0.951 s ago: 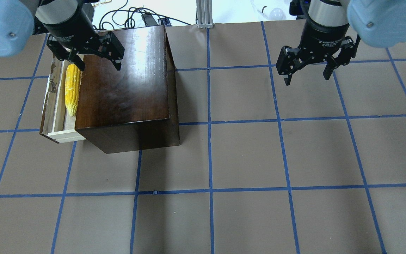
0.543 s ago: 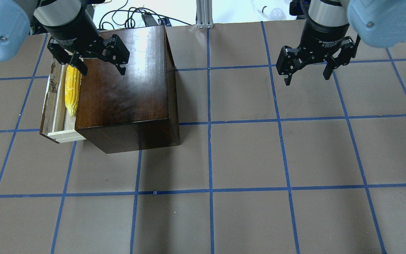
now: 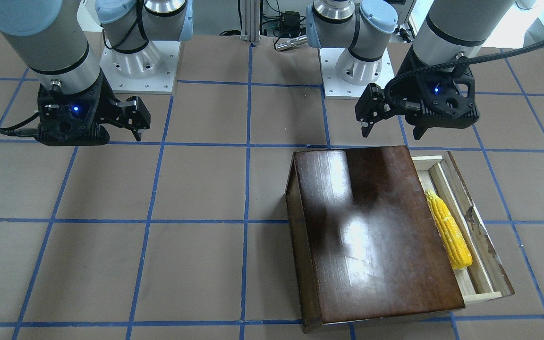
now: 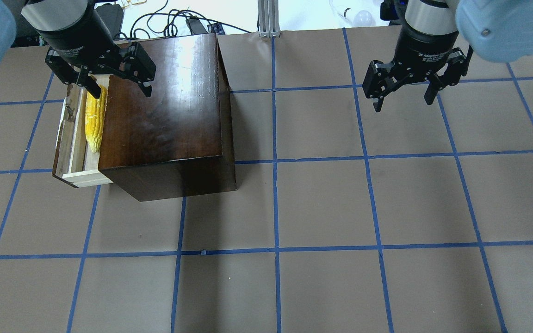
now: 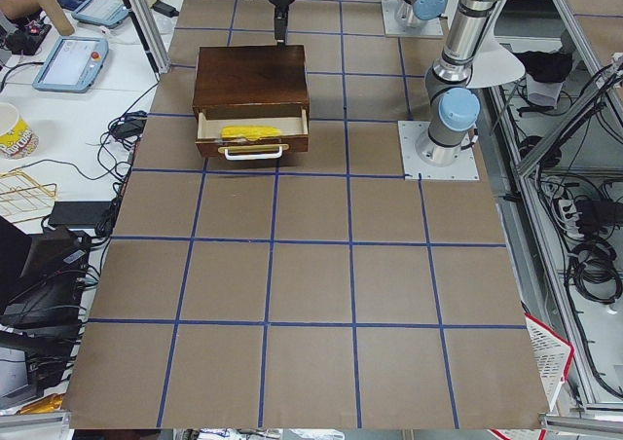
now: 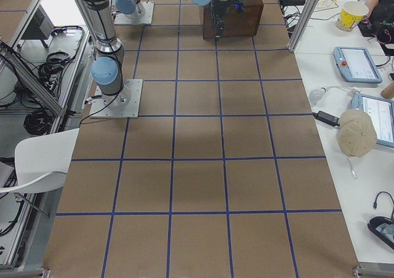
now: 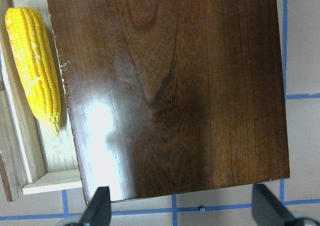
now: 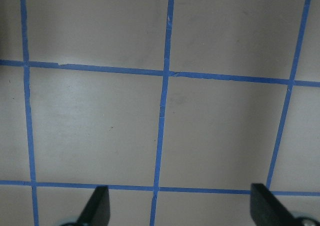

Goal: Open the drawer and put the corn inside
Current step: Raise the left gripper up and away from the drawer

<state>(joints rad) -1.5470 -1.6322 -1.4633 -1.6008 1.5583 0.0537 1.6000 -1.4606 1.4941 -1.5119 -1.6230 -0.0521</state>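
Note:
The drawer [image 4: 86, 177] of pale wood is pulled out of the left side of the dark-brown box [image 4: 164, 106]. The yellow corn [image 4: 94, 122] lies lengthwise inside it, also in the front-facing view [image 3: 449, 229] and the left wrist view [image 7: 35, 66]. My left gripper [image 4: 121, 94] is open and empty, held above the box's near end, both fingers to the right of the corn. My right gripper [image 4: 403, 105] is open and empty above bare table far to the right; its wrist view [image 8: 180, 211] shows only taped paper.
The table is brown paper with a blue tape grid. An aluminium post [image 4: 269, 18], cables and a bulb [image 4: 363, 17] sit beyond the far edge. The two arm bases [image 3: 137, 61] stand on the robot's side. The drawer's white handle [image 5: 254, 152] faces outward.
My left gripper has risen slightly over the box's near end, still open. The corn, the drawer and the right arm have not moved.

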